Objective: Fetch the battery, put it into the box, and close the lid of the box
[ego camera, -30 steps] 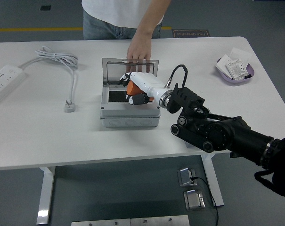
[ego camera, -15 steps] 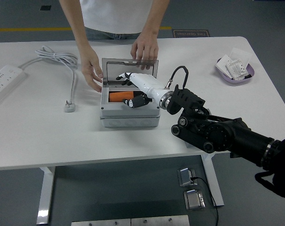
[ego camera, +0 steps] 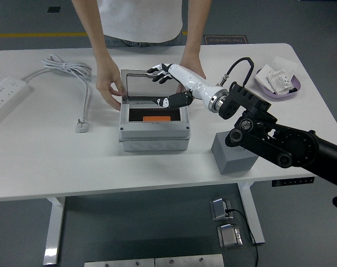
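The white table (ego camera: 57, 167) carries a grey box (ego camera: 153, 136) near its middle, its lid standing open toward the far edge. A white power strip (ego camera: 5, 94) lies at the left edge, with a coiled white cable (ego camera: 73, 72) and plug (ego camera: 83, 126) between it and the box. A grey block (ego camera: 234, 154) sits near the near edge to the right of the box, and a purple dish (ego camera: 277, 83) of small packets rests toward the far right corner.

Orange battery (ego camera: 156, 118) flat inside grey box (ego camera: 153, 137) — clear lid (ego camera: 151, 84) upright, open.
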You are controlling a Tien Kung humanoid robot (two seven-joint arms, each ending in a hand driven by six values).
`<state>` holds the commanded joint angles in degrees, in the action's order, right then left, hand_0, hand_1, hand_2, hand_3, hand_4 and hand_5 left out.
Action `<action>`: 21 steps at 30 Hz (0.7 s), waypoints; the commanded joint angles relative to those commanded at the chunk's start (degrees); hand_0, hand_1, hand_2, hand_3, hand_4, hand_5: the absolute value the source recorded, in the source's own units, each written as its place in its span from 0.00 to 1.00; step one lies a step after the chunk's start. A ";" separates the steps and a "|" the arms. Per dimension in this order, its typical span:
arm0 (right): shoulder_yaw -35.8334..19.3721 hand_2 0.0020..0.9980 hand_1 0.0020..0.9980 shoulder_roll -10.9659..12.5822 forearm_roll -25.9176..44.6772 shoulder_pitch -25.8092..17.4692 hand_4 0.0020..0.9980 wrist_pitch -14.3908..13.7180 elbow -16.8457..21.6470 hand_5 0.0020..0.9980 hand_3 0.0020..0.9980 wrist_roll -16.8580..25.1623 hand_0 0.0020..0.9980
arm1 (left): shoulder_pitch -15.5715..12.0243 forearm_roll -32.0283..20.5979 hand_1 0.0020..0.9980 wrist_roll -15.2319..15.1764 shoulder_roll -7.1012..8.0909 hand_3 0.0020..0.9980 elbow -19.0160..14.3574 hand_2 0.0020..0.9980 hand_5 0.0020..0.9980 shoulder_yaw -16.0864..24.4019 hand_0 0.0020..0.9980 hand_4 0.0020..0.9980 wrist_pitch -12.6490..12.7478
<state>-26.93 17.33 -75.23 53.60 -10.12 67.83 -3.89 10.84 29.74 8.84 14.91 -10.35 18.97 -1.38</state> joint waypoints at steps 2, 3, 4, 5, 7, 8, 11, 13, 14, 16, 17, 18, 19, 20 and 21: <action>-0.46 0.74 0.72 -0.17 0.31 1.39 0.78 0.31 -1.80 0.14 0.84 0.17 0.82 | 0.04 0.14 0.69 0.05 -0.02 0.60 -0.02 0.56 0.14 0.08 0.57 0.50 -0.04; -0.54 0.74 0.72 -0.36 0.56 2.11 0.78 0.47 -2.95 0.14 0.84 0.31 0.82 | 0.07 0.22 0.69 0.08 -0.03 0.60 -0.04 0.56 0.14 0.12 0.57 0.50 -0.06; -0.47 0.74 0.72 -0.64 0.94 2.96 0.78 0.65 -4.21 0.14 0.84 0.51 0.82 | 0.11 0.29 0.69 0.11 -0.02 0.60 -0.05 0.56 0.14 0.15 0.57 0.50 -0.08; -0.33 0.74 0.72 -0.91 1.33 3.72 0.78 0.80 -5.52 0.14 0.84 0.73 0.82 | 0.14 0.39 0.69 0.15 0.00 0.60 -0.07 0.56 0.14 0.21 0.57 0.50 -0.11; 0.16 0.74 0.72 -1.50 2.27 4.98 0.78 0.99 -7.99 0.14 0.84 1.27 0.82 | 0.17 0.76 0.69 0.25 0.08 0.60 -0.08 0.56 0.14 0.51 0.57 0.50 -0.15; 0.50 0.74 0.72 -1.85 2.86 5.56 0.78 1.04 -9.20 0.14 0.84 1.61 0.82 | 0.19 1.03 0.69 0.33 0.13 0.60 -0.08 0.56 0.14 0.75 0.57 0.50 -0.17; 1.80 0.74 0.71 -3.28 4.89 7.03 0.78 0.89 -13.39 0.14 0.84 2.73 0.82 | 0.23 1.97 0.69 0.58 0.31 0.60 -0.08 0.55 0.14 1.53 0.57 0.49 -0.24; 2.64 0.74 0.71 -4.21 6.18 7.43 0.78 0.54 -15.93 0.14 0.84 3.43 0.82 | 0.24 2.50 0.69 0.70 0.39 0.60 -0.08 0.55 0.14 1.98 0.57 0.49 -0.26; 3.08 0.74 0.71 -4.64 6.79 7.52 0.79 0.36 -17.20 0.15 0.84 3.72 0.83 | 0.25 2.78 0.69 0.77 0.41 0.60 -0.08 0.55 0.14 2.20 0.57 0.49 -0.27; 4.11 0.74 0.71 -5.56 8.07 7.29 0.79 -0.01 -19.38 0.15 0.84 4.38 0.83 | 0.30 3.16 0.69 0.83 0.44 0.60 -0.08 0.55 0.14 2.47 0.57 0.49 -0.29; 4.58 0.74 0.71 -6.01 8.62 7.08 0.79 -0.19 -20.24 0.15 0.84 4.71 0.83 | 0.32 3.28 0.69 0.84 0.44 0.60 -0.07 0.55 0.14 2.54 0.57 0.49 -0.30; 4.92 0.74 0.71 -6.32 8.99 6.90 0.79 -0.33 -20.75 0.15 0.84 4.94 0.83 | 0.34 3.38 0.69 0.86 0.43 0.60 -0.07 0.55 0.14 2.59 0.57 0.49 -0.31; 5.33 0.74 0.71 -6.71 9.41 6.62 0.79 -0.50 -21.20 0.15 0.84 5.22 0.83 | 0.37 3.58 0.69 0.89 0.40 0.60 -0.07 0.55 0.14 2.69 0.57 0.49 -0.33; 5.73 0.75 0.71 -7.08 9.76 6.31 0.79 -0.67 -21.48 0.16 0.83 5.51 0.83 | 0.41 3.75 0.69 0.91 0.36 0.60 -0.07 0.55 0.14 2.76 0.57 0.49 -0.35; 6.09 0.75 0.71 -7.39 10.04 6.02 0.79 -0.83 -21.63 0.16 0.83 5.75 0.83 | 0.46 3.80 0.69 0.91 0.33 0.60 -0.08 0.55 0.14 2.75 0.57 0.49 -0.37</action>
<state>-20.84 9.94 -65.19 59.62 -10.94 46.19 1.87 11.31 33.54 9.74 15.24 -10.42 21.71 -1.74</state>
